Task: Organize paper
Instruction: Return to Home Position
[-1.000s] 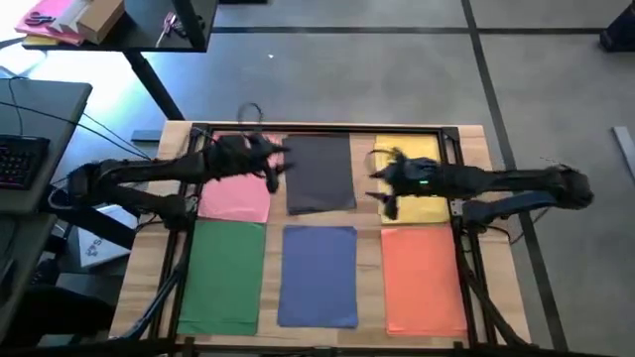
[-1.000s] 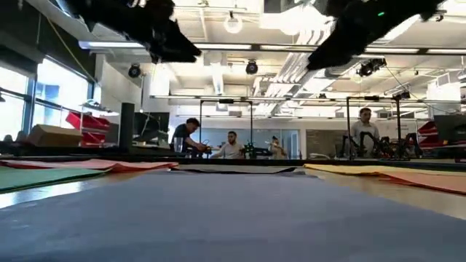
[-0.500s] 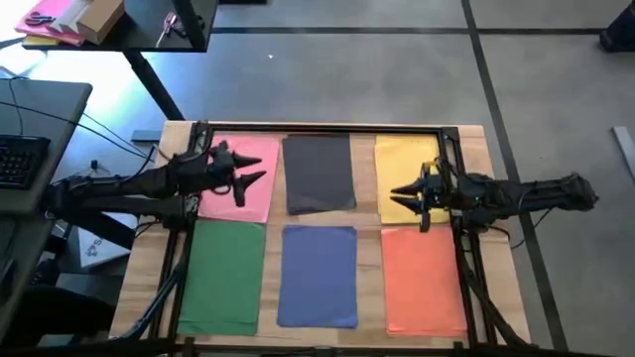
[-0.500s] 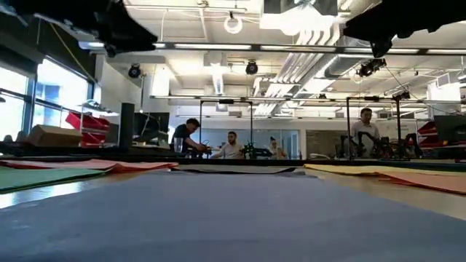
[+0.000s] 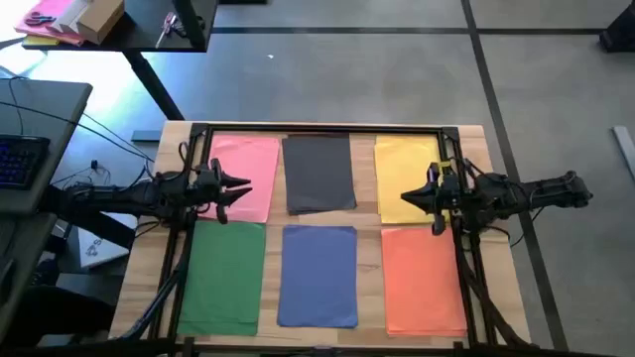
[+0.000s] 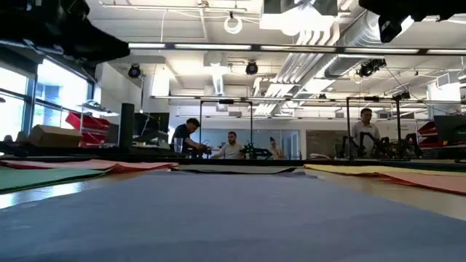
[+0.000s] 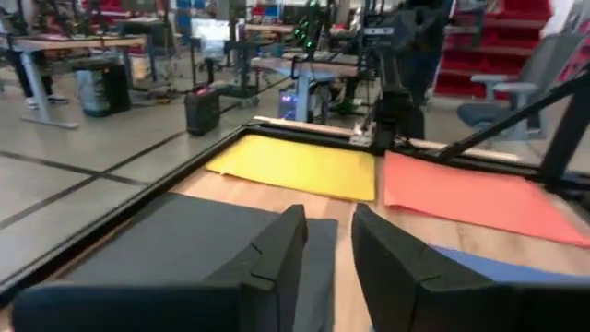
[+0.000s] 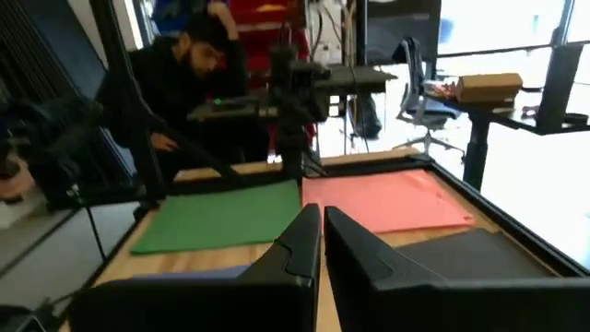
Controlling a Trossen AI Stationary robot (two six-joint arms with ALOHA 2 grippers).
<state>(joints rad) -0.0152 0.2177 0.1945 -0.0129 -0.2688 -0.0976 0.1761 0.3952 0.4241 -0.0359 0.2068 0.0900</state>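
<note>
Arms retracted outward; we log left gripper (image 5: 236,192) slightly parted, right gripper (image 5: 412,196) closed, both empty; low swing could ruffle paper (image 5: 317,278).

Two dark arms, each lying low and level along its own side, grippers aimed inward at one another: left gripper (image 5: 236,190), fingers (image 7: 277,249) parted by a narrow gap, empty; right gripper (image 5: 412,196), fingers (image 8: 297,244) all but touching, empty.
</note>
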